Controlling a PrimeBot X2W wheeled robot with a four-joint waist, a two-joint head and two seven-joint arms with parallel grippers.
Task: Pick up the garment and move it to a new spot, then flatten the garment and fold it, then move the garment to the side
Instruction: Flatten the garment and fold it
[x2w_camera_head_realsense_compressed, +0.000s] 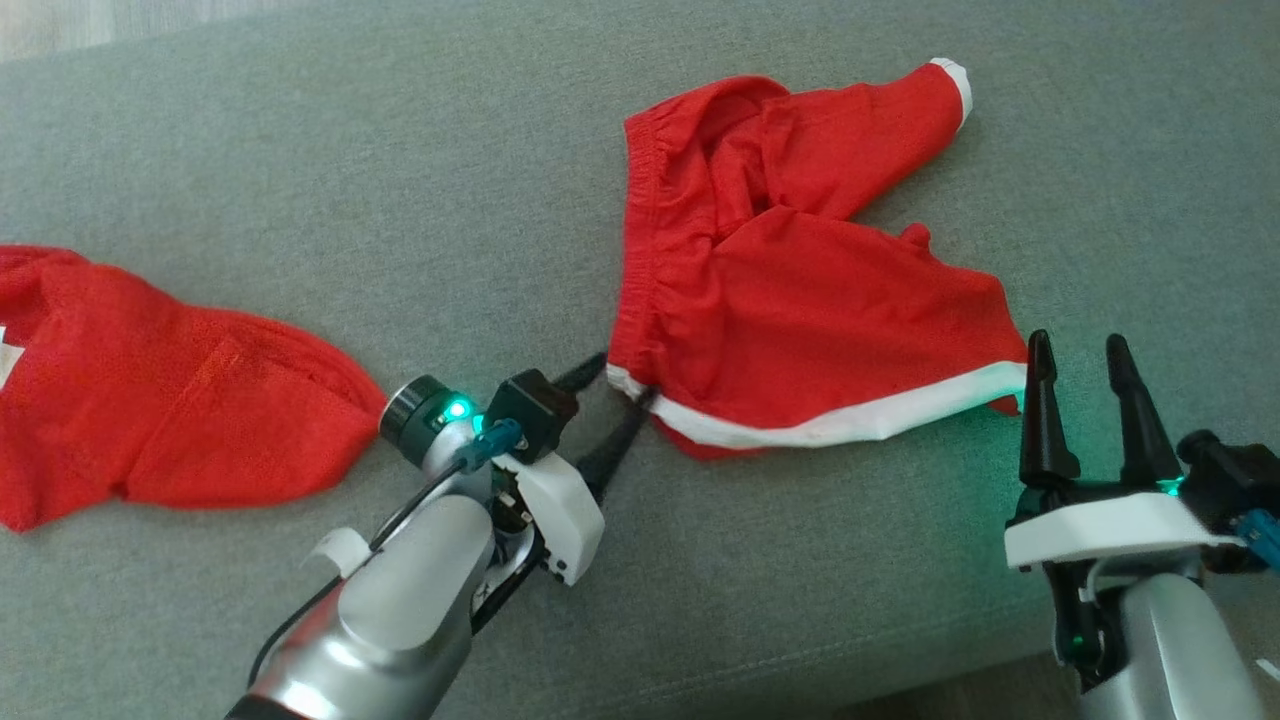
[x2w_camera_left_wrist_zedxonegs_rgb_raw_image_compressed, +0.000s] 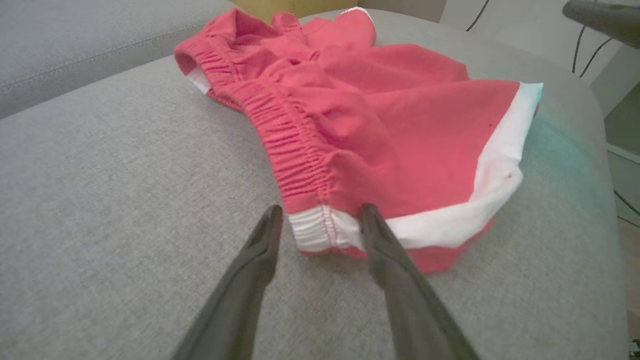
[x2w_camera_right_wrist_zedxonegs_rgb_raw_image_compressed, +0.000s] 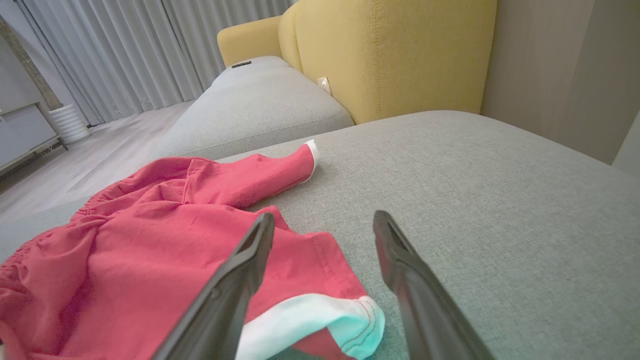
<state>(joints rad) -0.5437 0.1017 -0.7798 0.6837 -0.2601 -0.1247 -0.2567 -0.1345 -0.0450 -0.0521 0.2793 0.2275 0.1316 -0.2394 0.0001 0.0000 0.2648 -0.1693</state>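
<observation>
— Left gripper (x2w_camera_left_wrist_zedxonegs_rgb_raw_image_compressed: 321, 210): state and position?

— Jaws wide apart, nothing clamped. The fingers straddle the near corner of the garment (x2w_camera_head_realsense_compressed: 800, 320), where the elastic waistband (x2w_camera_left_wrist_zedxonegs_rgb_raw_image_compressed: 295, 150) meets the white hem (x2w_camera_head_realsense_compressed: 850, 425). One finger lies on the cushion (x2w_camera_head_realsense_compressed: 400, 180) just beside the cloth; the other lies over the hem. Probable purpose: a corner pinch, since a corner gives control of two edges at once.

— Right gripper (x2w_camera_head_realsense_compressed: 1077, 340)?

— Likewise fully spread and empty. It stands at the opposite end of the same hem; in the right wrist view that corner lies low between its fingers. The pairing suggests a two-point hold for lifting or spreading.

— Garment location and condition?

— Red shorts, middle of the grey cushion, not flat. The far leg (x2w_camera_head_realsense_compressed: 870, 130) is twisted and lies partly over the body, and the waistband is rumpled. Flattening and folding are not yet done.

— Surroundings and obstructions?

— A second red garment (x2w_camera_head_realsense_compressed: 170, 400) lies on the same cushion to the robot's left, well apart from the shorts but close to the left arm's wrist; it could snag if that arm sweeps leftward. A yellow backrest (x2w_camera_right_wrist_zedxonegs_rgb_raw_image_compressed: 380, 55) rises beyond the cushion. Nothing stands between either gripper and its corner.
</observation>
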